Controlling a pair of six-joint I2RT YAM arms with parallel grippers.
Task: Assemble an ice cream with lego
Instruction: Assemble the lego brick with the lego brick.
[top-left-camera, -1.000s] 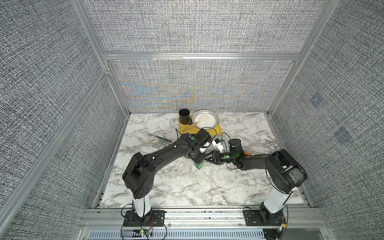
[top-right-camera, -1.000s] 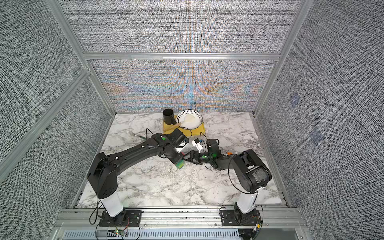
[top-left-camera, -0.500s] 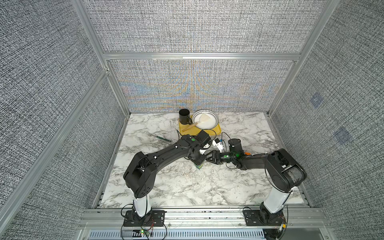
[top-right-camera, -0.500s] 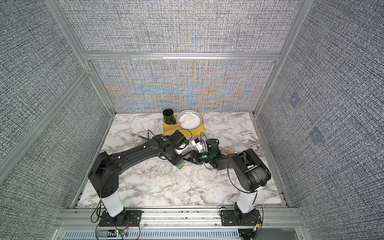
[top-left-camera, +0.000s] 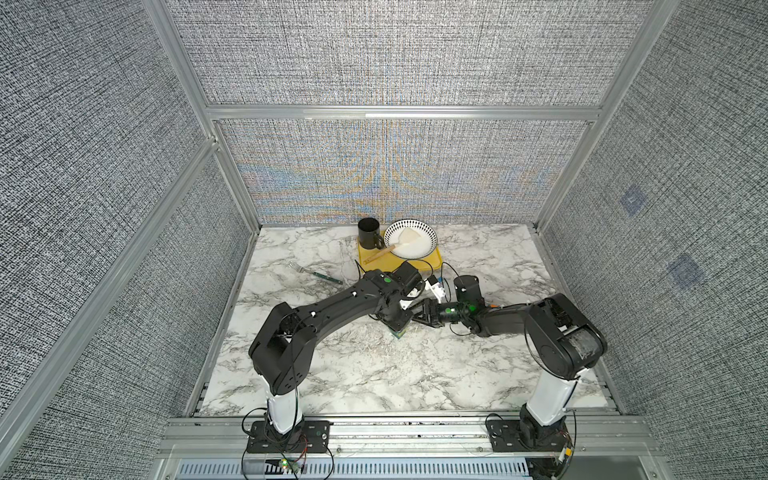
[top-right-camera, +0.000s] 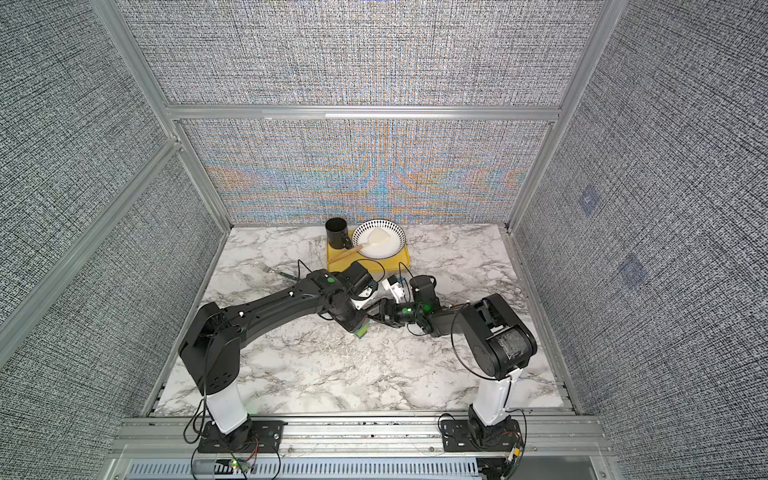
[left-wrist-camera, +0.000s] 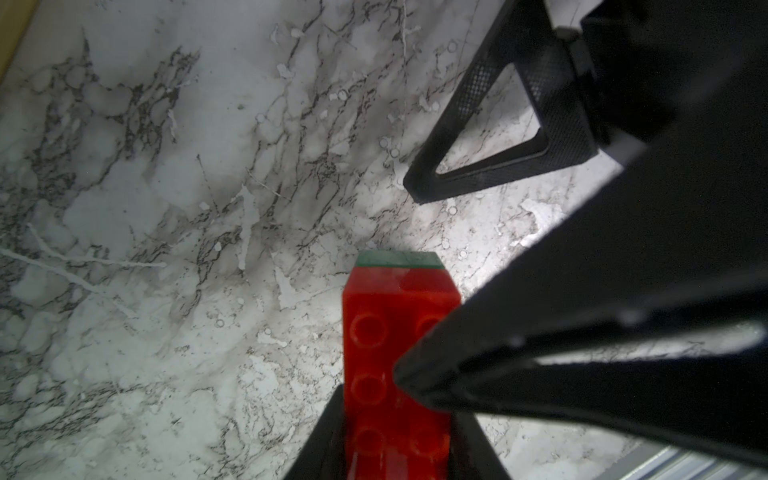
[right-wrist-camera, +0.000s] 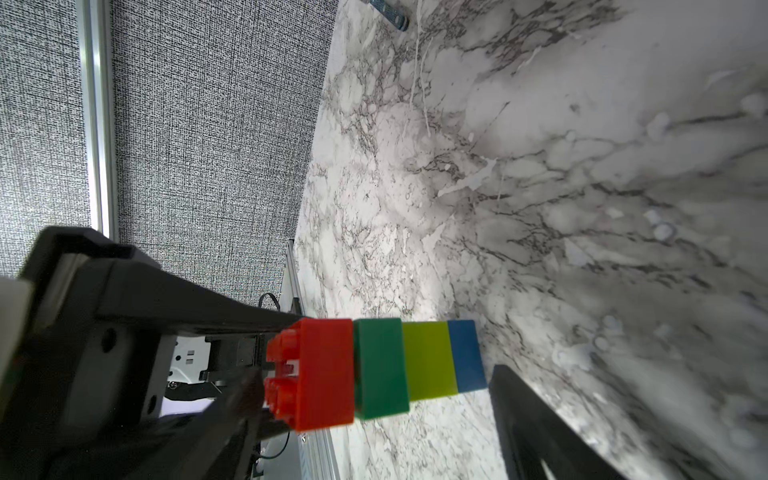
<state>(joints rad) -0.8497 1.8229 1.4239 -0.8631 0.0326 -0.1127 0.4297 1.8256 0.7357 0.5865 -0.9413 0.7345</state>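
Ice cream (right-wrist-camera: 386, 365) stands on the tabletop (top-left-camera: 415, 374), frame centre in both top views: blue, lime, dark green, red stacked. Left pincer (top-left-camera: 398, 325) clamps the red layer. Right pincer (top-left-camera: 420, 312) wide, empty, just beside. We judge only the orange top is missing.

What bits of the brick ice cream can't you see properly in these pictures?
- Top views: the left hand covers most of the ice cream; only a small corner shows.
- Left wrist view: the red brick and dark green brick hide the bricks below them.
- Right wrist view: the left hand's blurred fingers cover some red studs.
- Whether the blue brick touches the table: cannot tell.
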